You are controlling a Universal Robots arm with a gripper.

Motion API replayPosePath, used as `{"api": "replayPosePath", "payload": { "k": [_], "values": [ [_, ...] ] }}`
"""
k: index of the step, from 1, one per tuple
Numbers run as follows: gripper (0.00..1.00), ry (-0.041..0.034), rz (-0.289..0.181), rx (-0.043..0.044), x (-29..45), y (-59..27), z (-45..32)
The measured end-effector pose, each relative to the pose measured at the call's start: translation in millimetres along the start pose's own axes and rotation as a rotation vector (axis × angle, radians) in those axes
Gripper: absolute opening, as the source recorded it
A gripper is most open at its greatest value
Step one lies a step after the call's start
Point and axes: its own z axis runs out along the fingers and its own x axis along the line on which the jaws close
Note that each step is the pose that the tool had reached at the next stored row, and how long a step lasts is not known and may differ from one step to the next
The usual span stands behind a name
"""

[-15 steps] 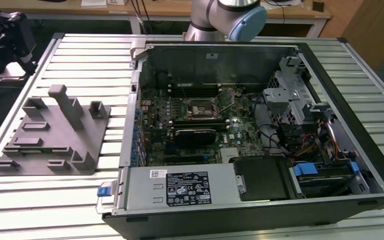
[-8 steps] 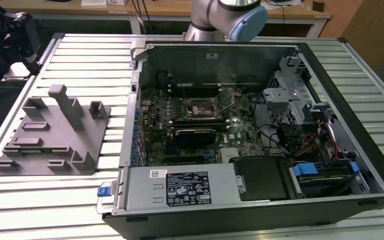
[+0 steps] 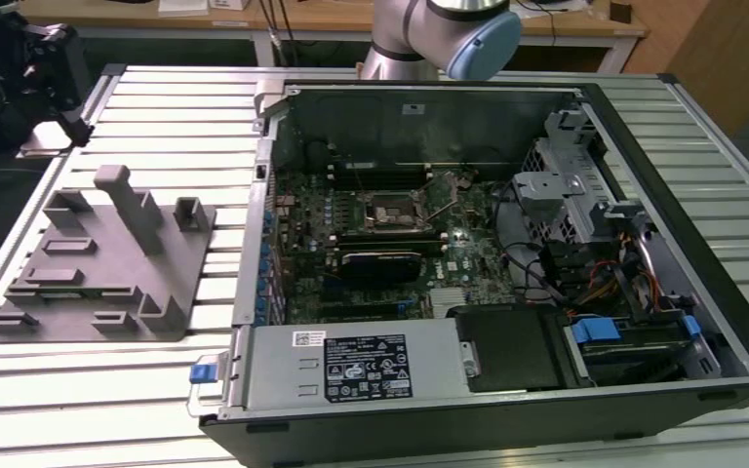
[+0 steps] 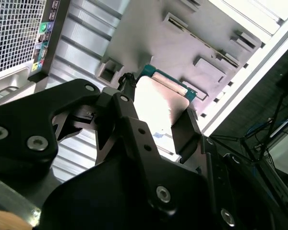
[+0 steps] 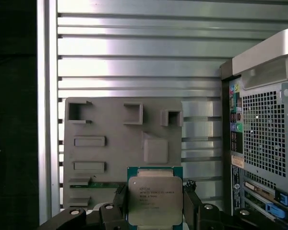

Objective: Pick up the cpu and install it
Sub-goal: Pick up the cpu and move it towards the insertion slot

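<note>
In both wrist views the cpu [image 5: 155, 200] [image 4: 159, 106], a flat square chip with a silver-grey metal top and a green rim, sits between my gripper's [image 5: 155, 205] [image 4: 156, 115] black fingers [image 5: 191, 202]. The gripper is shut on the cpu, one finger on each of two opposite edges. It holds the chip in the air above the grey fixture block [image 5: 115, 139] [image 3: 101, 263], which lies on the slatted table [image 3: 153, 117] beside the computer case. In the exterior view the black square socket frame [image 3: 390, 210] lies on the green motherboard inside the open case [image 3: 726, 292].
The arm [image 3: 440, 29] reaches in from the far side of the table. A grey metal box with a white label [image 3: 348, 366] fills the case's near corner, with drive bays and cables [image 3: 609, 253] at the exterior view's right. Black equipment [image 3: 30, 78] stands at the far left corner.
</note>
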Motion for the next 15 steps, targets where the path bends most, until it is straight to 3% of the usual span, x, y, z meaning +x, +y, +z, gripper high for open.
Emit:
{"api": "replayPosePath", "payload": {
  "k": [15],
  "values": [
    [0.55,-0.0001,0.0,0.0038,-19.0,1.5,1.6]
  ]
}}
